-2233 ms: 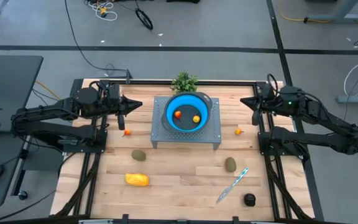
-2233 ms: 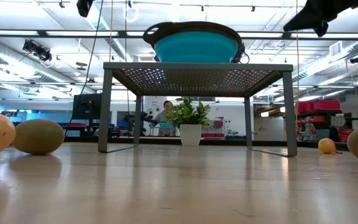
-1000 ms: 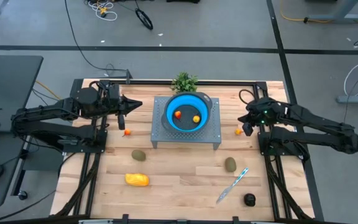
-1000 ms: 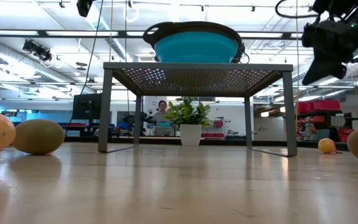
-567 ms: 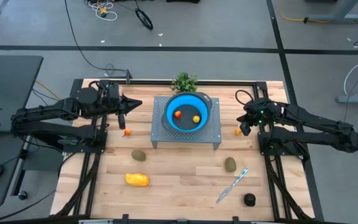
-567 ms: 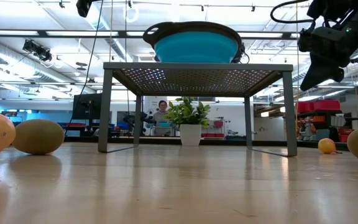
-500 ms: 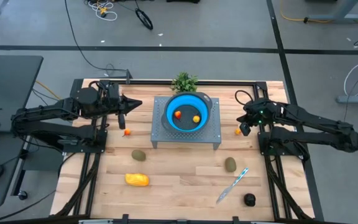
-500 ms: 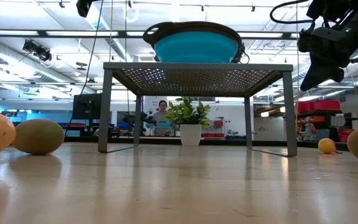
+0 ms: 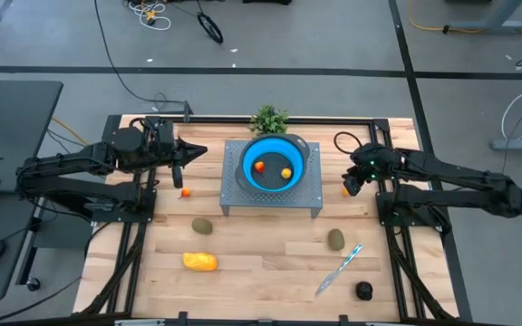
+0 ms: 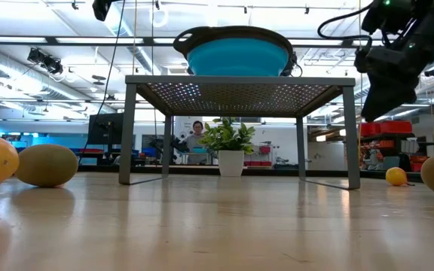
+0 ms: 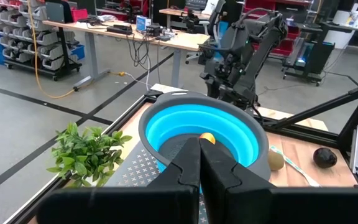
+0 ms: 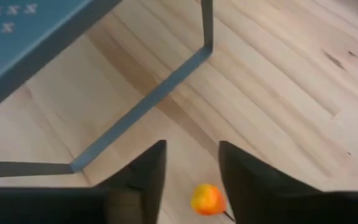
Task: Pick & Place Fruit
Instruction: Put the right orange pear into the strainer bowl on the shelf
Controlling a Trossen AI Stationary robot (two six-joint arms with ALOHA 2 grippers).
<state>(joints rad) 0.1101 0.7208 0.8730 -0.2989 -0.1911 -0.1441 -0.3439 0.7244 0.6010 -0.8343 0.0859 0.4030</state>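
Overhead: two fruits in blue bowl [image 9: 272,163]; right hand [image 12: 191,163] open above small orange fruit [image 12: 206,199]; left hand [image 11: 200,163] closed.

the right gripper [image 12: 191,168] hangs above a small fruit [image 12: 206,198] on the table [image 12: 291,93], the stand's leg [image 12: 148,102] just beyond it.

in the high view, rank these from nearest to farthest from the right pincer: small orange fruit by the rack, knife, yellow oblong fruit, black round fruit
From the right pincer:
1. Small orange fruit, right beside the pincer, right of the rack.
2. Knife, toward the front right of the table.
3. Black round fruit, front right corner.
4. Yellow oblong fruit, front left, across the table.
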